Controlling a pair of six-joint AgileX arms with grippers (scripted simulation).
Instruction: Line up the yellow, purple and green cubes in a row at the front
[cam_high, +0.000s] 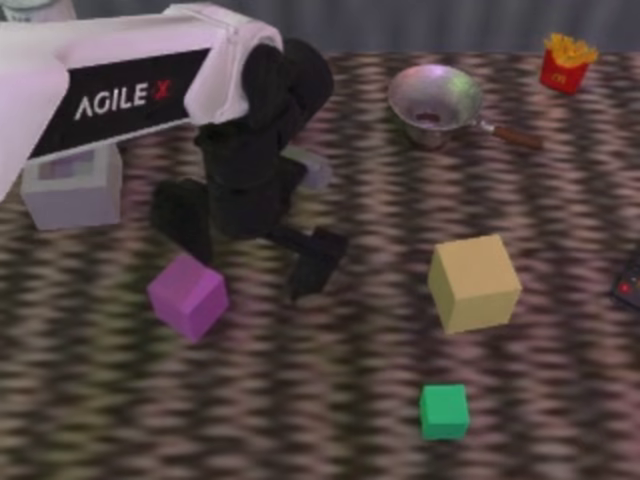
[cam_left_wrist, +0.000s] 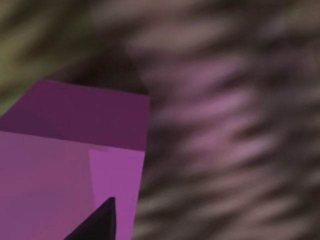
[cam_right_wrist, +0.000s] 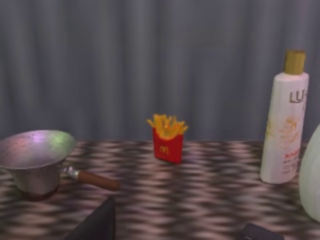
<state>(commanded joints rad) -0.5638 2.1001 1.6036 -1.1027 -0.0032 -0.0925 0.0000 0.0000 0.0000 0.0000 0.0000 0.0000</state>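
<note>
The purple cube lies tilted on the patterned cloth at the left middle. My left gripper hovers just behind it and to its right, open wide, with one fingertip right by the cube's back edge and the other well off to the right. In the left wrist view the purple cube fills the corner behind one dark fingertip, with nothing gripped. The yellow cube stands at the right middle, and the small green cube in front of it. My right gripper is parked out of the top view, open.
A hollow pale grey box sits under my left arm at the left. A metal pan and a red fries carton stand at the back right. A dark device lies at the right edge. A lotion bottle shows in the right wrist view.
</note>
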